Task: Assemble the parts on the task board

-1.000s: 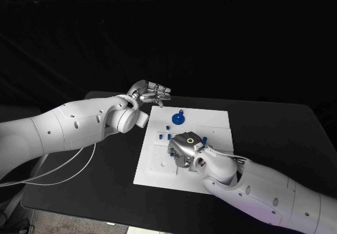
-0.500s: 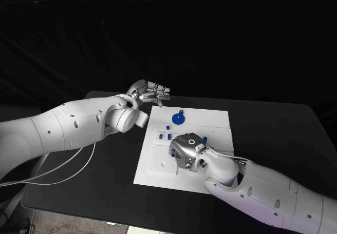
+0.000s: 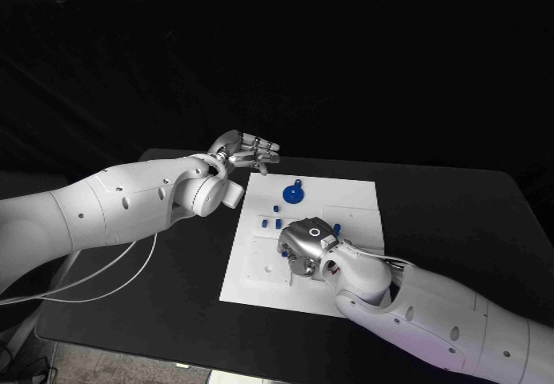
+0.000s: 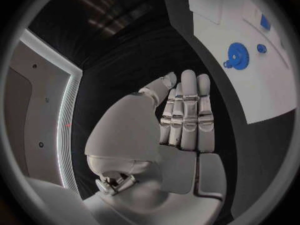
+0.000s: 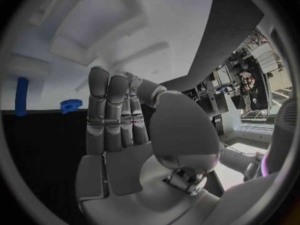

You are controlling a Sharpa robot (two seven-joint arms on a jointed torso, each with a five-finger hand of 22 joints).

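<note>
While the left hand [image 3: 246, 151] hovers in the upper left of centre, off the board's corner, fingers straight together and holding nothing, the task board [image 3: 347, 196] lies mid-frame on the surface [image 3: 462, 208]; a blue gear [image 3: 293, 193] sits near its top, small blue parts [image 3: 274, 216] below; these look light, rigid, slippery, best pinched by their sides; the right hand [image 3: 305, 244] rests over the board's middle, seemingly holding a small blue part, though its fingertips are hidden.

task board [image 3: 260, 264] mid-table, right hand [image 3: 307, 245] over it, left hand [image 3: 246, 151] behind
</note>
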